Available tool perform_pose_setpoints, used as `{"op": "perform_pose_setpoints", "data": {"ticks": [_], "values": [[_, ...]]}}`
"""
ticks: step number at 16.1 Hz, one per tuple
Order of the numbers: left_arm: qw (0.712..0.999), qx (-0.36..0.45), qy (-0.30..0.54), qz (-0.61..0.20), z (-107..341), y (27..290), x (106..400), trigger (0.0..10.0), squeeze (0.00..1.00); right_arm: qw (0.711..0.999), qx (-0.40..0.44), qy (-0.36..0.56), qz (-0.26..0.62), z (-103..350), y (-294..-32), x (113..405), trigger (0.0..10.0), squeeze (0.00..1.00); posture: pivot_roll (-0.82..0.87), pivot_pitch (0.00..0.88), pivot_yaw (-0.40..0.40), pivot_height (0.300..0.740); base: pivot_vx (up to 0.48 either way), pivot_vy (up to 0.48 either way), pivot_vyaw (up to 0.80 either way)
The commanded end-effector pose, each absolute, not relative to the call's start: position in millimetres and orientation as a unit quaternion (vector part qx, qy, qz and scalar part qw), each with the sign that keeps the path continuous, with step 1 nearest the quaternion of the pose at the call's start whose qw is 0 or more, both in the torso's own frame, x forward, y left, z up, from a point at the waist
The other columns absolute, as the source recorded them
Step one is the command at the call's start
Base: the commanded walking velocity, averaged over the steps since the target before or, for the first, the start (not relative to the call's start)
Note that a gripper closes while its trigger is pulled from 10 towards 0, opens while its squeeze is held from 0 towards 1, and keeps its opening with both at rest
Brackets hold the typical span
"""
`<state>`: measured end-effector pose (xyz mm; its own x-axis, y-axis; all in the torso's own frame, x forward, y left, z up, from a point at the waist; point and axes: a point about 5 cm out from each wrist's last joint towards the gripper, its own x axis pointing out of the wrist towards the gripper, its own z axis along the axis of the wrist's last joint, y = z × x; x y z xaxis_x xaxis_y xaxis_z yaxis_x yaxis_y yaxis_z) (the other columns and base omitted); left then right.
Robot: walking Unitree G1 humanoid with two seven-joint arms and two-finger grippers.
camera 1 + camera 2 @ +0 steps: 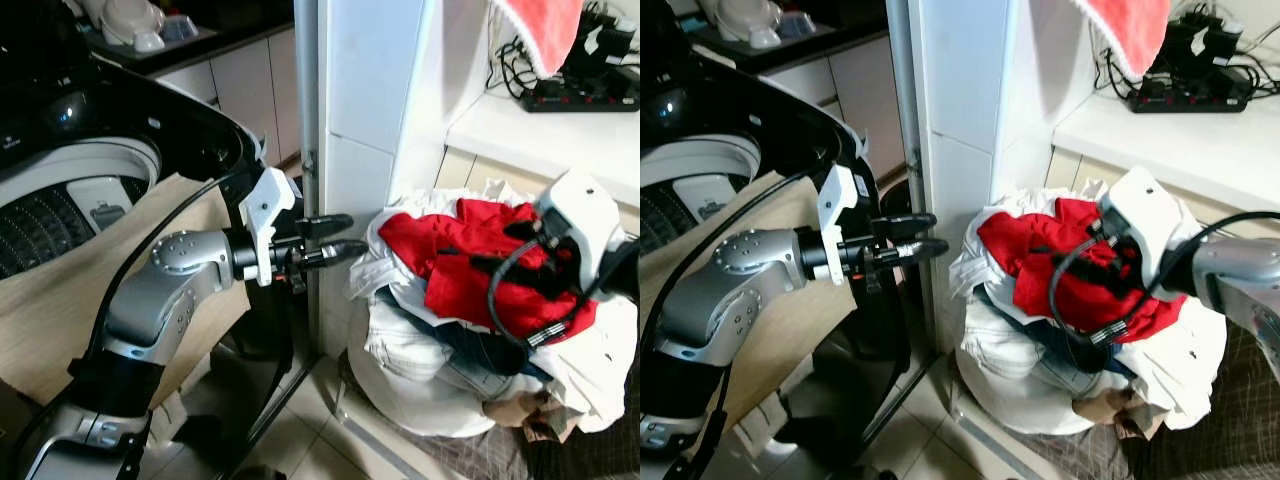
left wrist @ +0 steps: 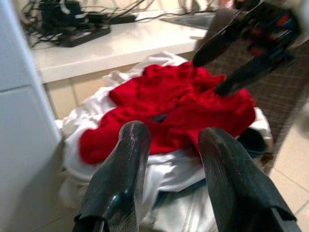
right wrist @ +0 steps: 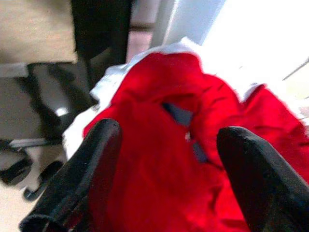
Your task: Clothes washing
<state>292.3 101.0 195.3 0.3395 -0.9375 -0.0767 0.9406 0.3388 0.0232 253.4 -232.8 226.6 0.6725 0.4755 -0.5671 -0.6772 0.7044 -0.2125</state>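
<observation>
A red garment [image 1: 440, 250] lies on top of a pile of white and denim laundry [image 1: 400, 340] heaped on the floor beside a white pillar. My right gripper [image 1: 500, 248] hovers just above this garment with its fingers spread wide; in the right wrist view the red cloth [image 3: 164, 145] lies between the two open fingers. My left gripper [image 1: 345, 235] reaches out level from the washing machine side, open and holding nothing, a short way left of the pile. The top-loading washing machine [image 1: 60, 190] stands at the left with its lid up.
The white pillar [image 1: 360, 90] rises between the washer and the pile. A white counter [image 1: 540, 135] behind carries a power strip [image 1: 580, 95] and cables. A red cloth [image 1: 545, 30] hangs above. Beige sheeting [image 1: 60, 290] drapes the washer front.
</observation>
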Motion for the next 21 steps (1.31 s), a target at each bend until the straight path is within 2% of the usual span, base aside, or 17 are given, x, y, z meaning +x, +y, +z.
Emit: {"op": "perform_pose_setpoints", "data": {"ticks": [1, 2, 3, 5, 6, 7, 8, 12, 21], "values": [[0.814, 0.036, 0.035, -0.578, 193.2, 96.6, 287.7, 10.0, 0.0, 0.876, -0.219, 0.262, 0.341, 217.9, -233.0, 252.5, 10.0, 1.0, -0.17, 0.0, 0.06, 0.74, 0.0, 0.0, 0.0], [0.815, 0.036, 0.038, -0.577, 192.5, 95.0, 286.7, 10.0, 0.0, 0.871, -0.22, 0.272, 0.345, 212.1, -233.5, 252.4, 10.0, 0.73, -0.17, 0.0, 0.06, 0.74, 0.0, 0.0, 0.0], [0.816, 0.036, 0.042, -0.576, 192.0, 92.9, 285.8, 10.0, 0.0, 0.867, -0.214, 0.281, 0.351, 203.3, -233.0, 253.6, 10.0, 0.0, -0.17, 0.0, 0.058, 0.74, 0.0, 0.0, 0.0], [0.819, 0.036, 0.045, -0.571, 191.5, 91.4, 285.6, 10.0, 0.0, 0.869, -0.199, 0.286, 0.352, 193.0, -234.0, 257.4, 10.0, 0.0, -0.17, 0.0, 0.058, 0.74, 0.0, 0.0, 0.0], [0.822, 0.038, 0.048, -0.567, 191.2, 90.9, 285.6, 10.0, 0.0, 0.87, -0.191, 0.294, 0.347, 184.8, -236.4, 260.2, 4.6, 0.0, -0.17, 0.0, 0.056, 0.74, 0.0, 0.0, 0.0], [0.822, 0.038, 0.048, -0.566, 191.4, 91.0, 285.6, 10.0, 0.0, 0.871, -0.187, 0.296, 0.345, 183.6, -237.2, 260.9, 4.6, 0.0, -0.16, 0.0, 0.055, 0.74, 0.0, 0.0, 0.0], [0.824, 0.037, 0.048, -0.564, 191.9, 91.2, 285.7, 10.0, 0.0, 0.873, -0.18, 0.295, 0.343, 183.4, -238.4, 262.3, 0.0, 0.0, -0.16, 0.0, 0.055, 0.74, 0.0, 0.0, 0.0], [0.825, 0.04, 0.052, -0.561, 192.0, 91.5, 286.6, 10.0, 0.0, 0.876, -0.144, 0.294, 0.354, 184.2, -240.2, 263.5, 0.0, 0.0, -0.16, 0.0, 0.058, 0.74, 0.0, 0.0, 0.0], [0.826, 0.042, 0.053, -0.56, 191.0, 90.3, 286.7, 10.0, 0.0, 0.867, -0.128, 0.309, 0.37, 179.6, -240.3, 260.8, 0.0, 0.0, -0.17, 0.0, 0.059, 0.74, 0.0, 0.0, 0.0]]}}
